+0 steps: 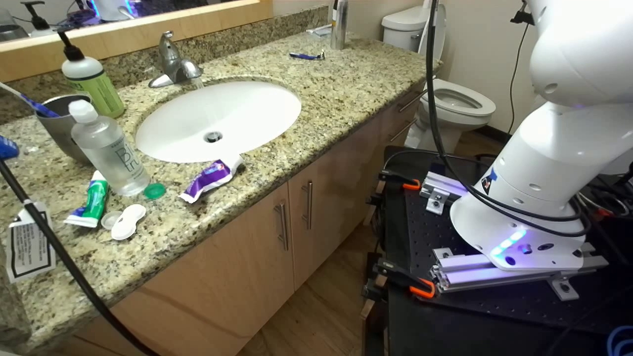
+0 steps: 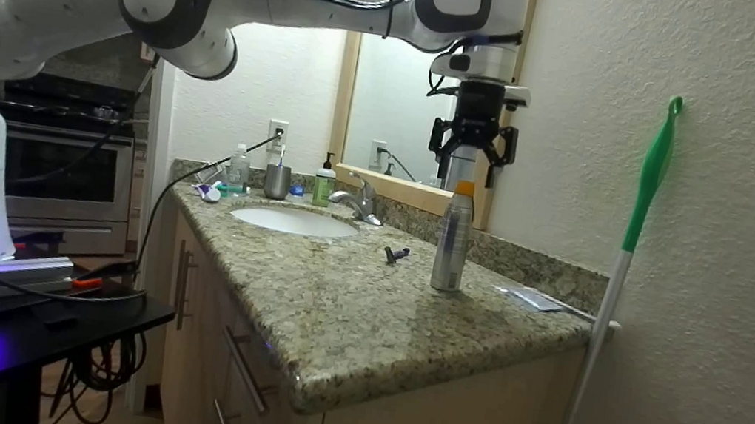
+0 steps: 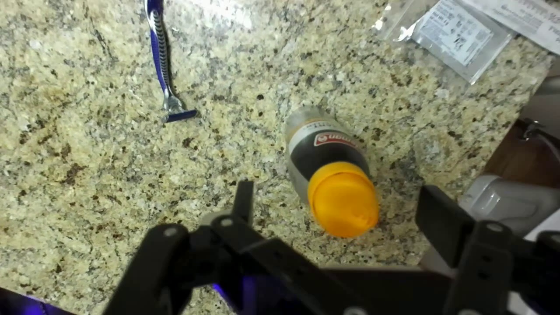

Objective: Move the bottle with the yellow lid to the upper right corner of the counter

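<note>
Black and blurred, the pincer looms largest in the wrist view, its jaws spread wide. Between them shows the bottle with the yellow lid, with a gap to either jaw; it stands upright near the end of the worktop, well apart from the sink. In an exterior view the arm stretches roughly level over the worktop, then bends at the wrist so the pincer points straight down above the bottle; whether the tips reach as low as its lid, I cannot tell. The wrist view cuts off a razor at its handle and a clear packet. In an exterior view the top edge crops the bottle and the arm above its base, and I cannot identify a blue object at the left edge.
</note>
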